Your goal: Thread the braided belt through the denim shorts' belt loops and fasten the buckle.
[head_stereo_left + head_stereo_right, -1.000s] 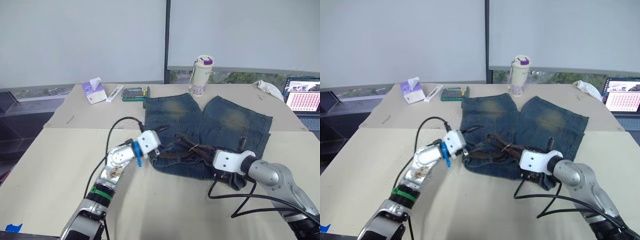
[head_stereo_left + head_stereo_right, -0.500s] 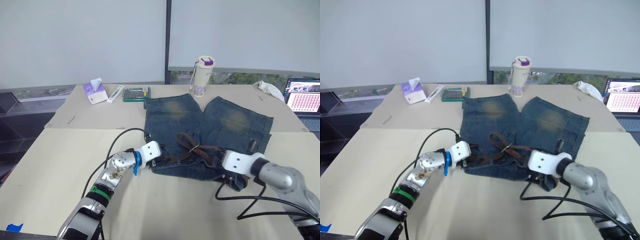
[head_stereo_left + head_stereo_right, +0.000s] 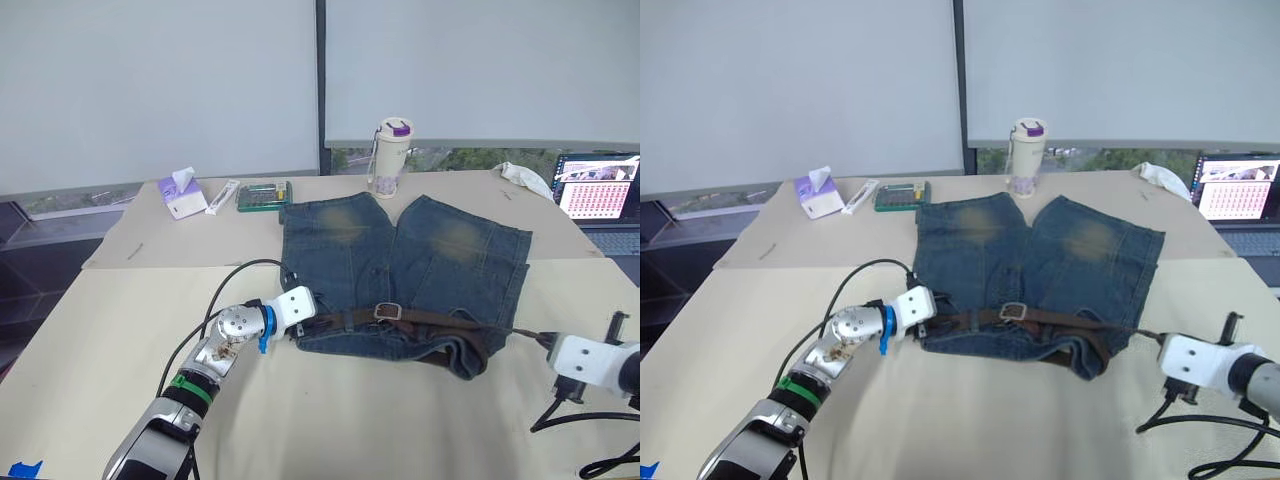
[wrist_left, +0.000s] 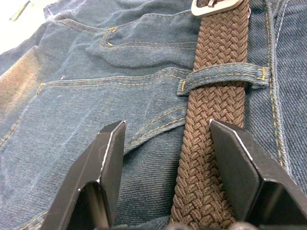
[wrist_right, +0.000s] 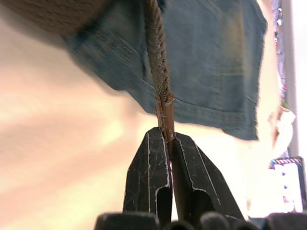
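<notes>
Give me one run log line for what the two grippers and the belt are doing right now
left gripper: open, astride braided belt at waistband | right gripper: shut on belt tip, off denim shorts | buckle: mid-waistband

Buckle (image 4: 217,5) cut off by edge; braided belt (image 5: 157,57) upper stretch blurred, leaving frame.

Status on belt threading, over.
Right gripper shut on braided belt tip, strap taut. Left gripper open, straddling belt at a belt loop. Buckle mid-waistband. Nothing in the way.

I count one pair of denim shorts (image 3: 400,270), one braided belt (image 3: 440,325), one buckle (image 3: 387,312) — plus one tumbler (image 3: 389,157), one tissue box (image 3: 180,193), one laptop (image 3: 596,190).
</notes>
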